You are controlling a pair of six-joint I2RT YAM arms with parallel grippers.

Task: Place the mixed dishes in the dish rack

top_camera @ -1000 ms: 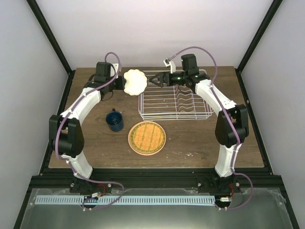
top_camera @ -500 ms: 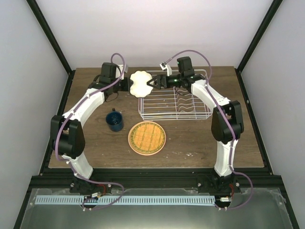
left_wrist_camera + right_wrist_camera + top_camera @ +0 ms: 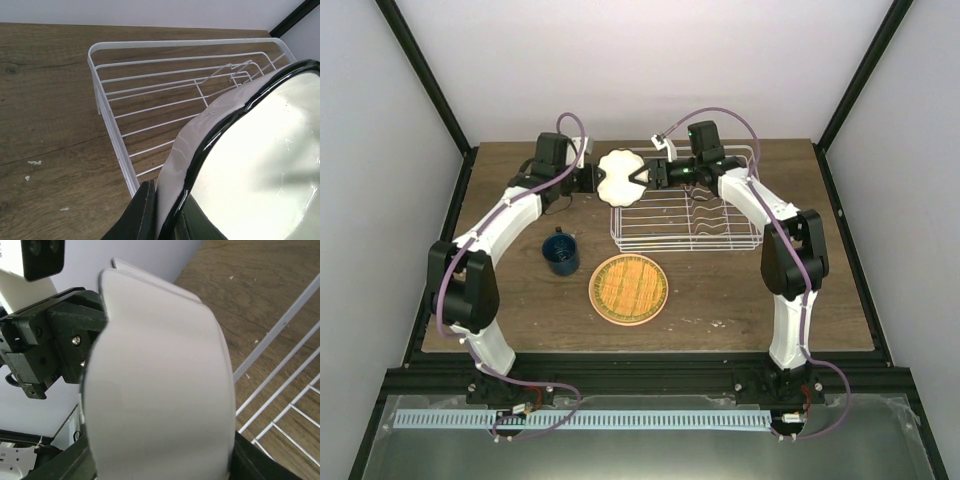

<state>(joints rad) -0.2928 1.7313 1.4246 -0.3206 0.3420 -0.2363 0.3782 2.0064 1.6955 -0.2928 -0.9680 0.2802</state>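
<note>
The small white scallop-edged bowl (image 3: 618,174) hangs on edge above the left end of the white wire dish rack (image 3: 720,225). My left gripper (image 3: 592,178) is shut on its rim, one finger (image 3: 142,215) on the outside wall of the bowl (image 3: 260,165). From the right, my right gripper (image 3: 640,175) is closing round the bowl (image 3: 160,390), which fills the span between its fingers (image 3: 260,462). Only the left gripper holds it so far. The dark blue mug (image 3: 561,252) and the orange plate (image 3: 628,288) sit on the table in front of the rack.
The rack's near-left corner (image 3: 115,135) lies just below the bowl, with upright dividers (image 3: 705,210) in its middle. Dark frame posts (image 3: 425,85) rise at the back corners of the wooden table (image 3: 740,300).
The left arm carried the bowl right, over the rack's left end. The right gripper came in from the right and began to close its wide-open jaws round the bowl.
</note>
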